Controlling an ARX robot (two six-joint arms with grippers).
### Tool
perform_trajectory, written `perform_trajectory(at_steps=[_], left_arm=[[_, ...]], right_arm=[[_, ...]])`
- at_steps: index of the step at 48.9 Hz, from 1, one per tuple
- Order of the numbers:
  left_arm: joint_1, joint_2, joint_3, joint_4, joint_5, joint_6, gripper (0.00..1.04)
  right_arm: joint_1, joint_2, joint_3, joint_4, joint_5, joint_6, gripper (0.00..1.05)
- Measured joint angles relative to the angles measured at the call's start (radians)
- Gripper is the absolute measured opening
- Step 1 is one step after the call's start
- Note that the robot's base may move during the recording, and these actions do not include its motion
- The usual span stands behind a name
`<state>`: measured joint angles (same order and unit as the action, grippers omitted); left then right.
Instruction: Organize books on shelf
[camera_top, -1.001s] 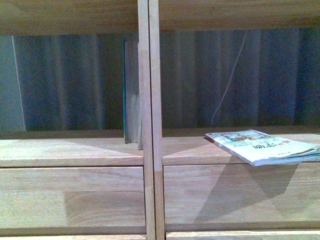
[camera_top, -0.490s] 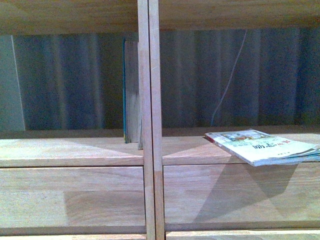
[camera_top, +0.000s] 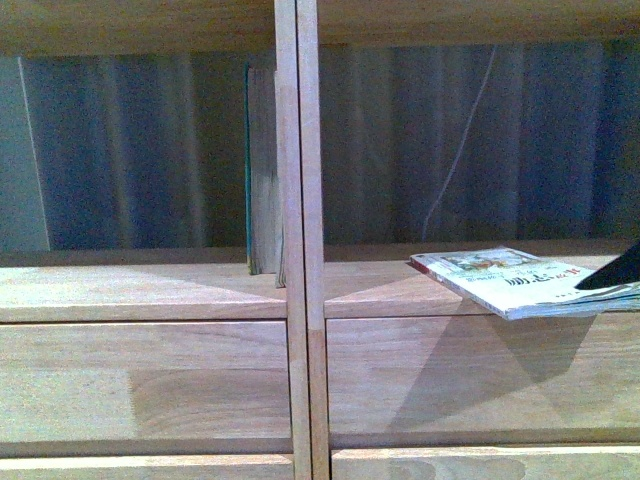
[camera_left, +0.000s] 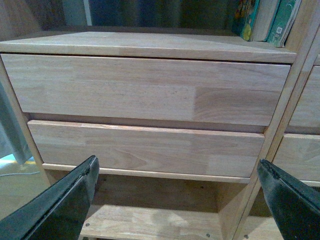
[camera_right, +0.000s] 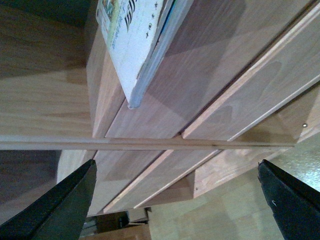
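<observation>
The paperback (camera_top: 520, 282) overhangs the shelf (camera_top: 150, 290); left gripper (camera_left: 176, 162) and right gripper (camera_right: 176, 166) show jaws apart, empty.

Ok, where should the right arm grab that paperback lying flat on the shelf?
I'd take the paperback by its front corner, which overhangs the shelf edge; come in from the front, jaws above and below, since it lies flat.

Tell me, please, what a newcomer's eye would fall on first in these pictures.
The pale paperback lies flat in the right compartment of the shelf, its corner overhanging the front edge. The teal book stands upright in the left compartment, against the central divider. The right gripper, jaws wide apart, is near the paperback's overhang.
</observation>
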<state>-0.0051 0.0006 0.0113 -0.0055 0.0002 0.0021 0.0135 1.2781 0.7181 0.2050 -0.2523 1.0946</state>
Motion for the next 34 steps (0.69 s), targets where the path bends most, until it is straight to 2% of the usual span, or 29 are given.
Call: perform_trajectory(at_steps=[5,18,34], left_arm=[[0.0,0.0,0.0,0.0,0.0,0.0,0.97],[0.0,0.0,0.0,0.0,0.0,0.0,0.97],[0.0,0.0,0.0,0.0,0.0,0.0,0.97]], right_arm=[[0.045,0.109,0.057,0.031,0.051,0.062,0.98],[0.115,0.307,0.192,0.071,0.109,0.123,0.98],[0.118,0.356,0.282,0.078,0.112,0.144,0.98]])
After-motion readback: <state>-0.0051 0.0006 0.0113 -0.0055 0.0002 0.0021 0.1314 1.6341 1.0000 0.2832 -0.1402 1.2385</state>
